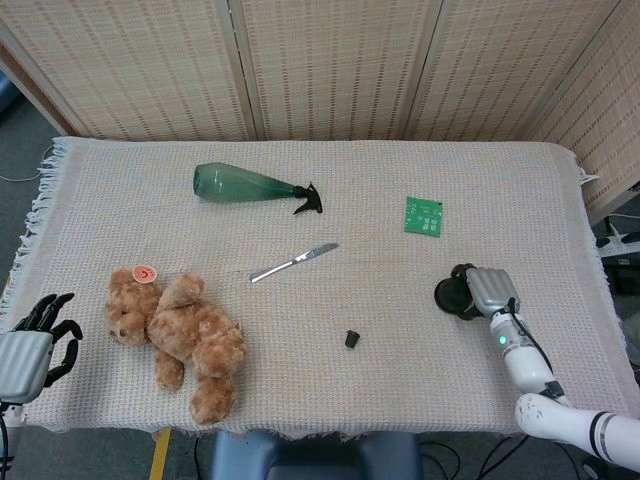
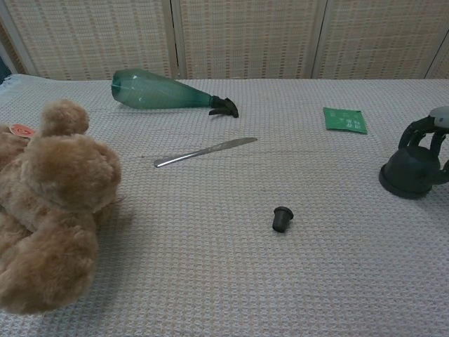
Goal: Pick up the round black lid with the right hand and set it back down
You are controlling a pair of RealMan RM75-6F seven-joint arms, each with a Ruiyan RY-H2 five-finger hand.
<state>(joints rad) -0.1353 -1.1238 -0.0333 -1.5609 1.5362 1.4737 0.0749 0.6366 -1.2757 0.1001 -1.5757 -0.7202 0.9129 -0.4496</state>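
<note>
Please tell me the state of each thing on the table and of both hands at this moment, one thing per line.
round black lid: on the cloth, right hand's fingers curled over it.
right hand: on the lid.
left hand: over the table's front left corner, holds nothing.
green bottle: lying on its side.
teddy bear: lying.
knife: flat.
small black cap: alone.

We see a matt black lid point(image 2: 409, 173), a rough woven cloth point(image 1: 400, 390), a furry plush bear point(image 1: 180, 335), a glossy green plastic bottle point(image 1: 245, 185), and a shiny metal knife point(image 1: 293, 262).
</note>
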